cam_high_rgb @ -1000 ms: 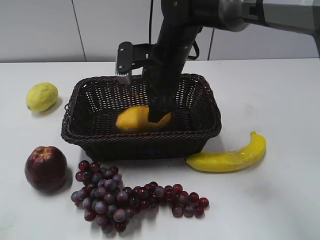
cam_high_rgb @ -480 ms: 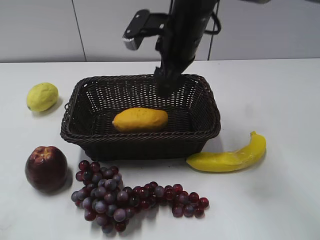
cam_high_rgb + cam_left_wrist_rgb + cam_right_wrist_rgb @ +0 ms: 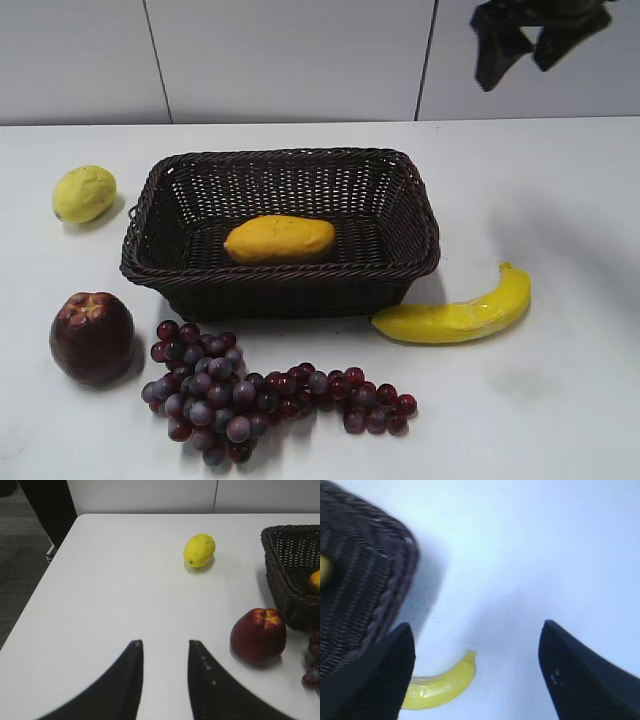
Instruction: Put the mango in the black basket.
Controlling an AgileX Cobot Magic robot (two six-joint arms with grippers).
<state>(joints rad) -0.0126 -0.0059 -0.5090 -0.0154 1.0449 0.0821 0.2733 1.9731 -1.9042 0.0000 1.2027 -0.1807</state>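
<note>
The orange-yellow mango lies on its side inside the black basket, near its middle. A sliver of it shows in the left wrist view and the right wrist view. The basket also shows in the left wrist view and the right wrist view. My right gripper is open and empty, high above the table at the top right of the exterior view; in its wrist view its jaws stand wide apart. My left gripper is open and empty over bare table, left of the basket.
A banana lies right of the basket and shows in the right wrist view. A lemon lies to the basket's left, a red apple at front left, and purple grapes in front. The table's left edge is near.
My right gripper has let go of the mango, which now lies in the basket, and has risen up and to the right out of the basket. The left arm shows no earlier frame.
</note>
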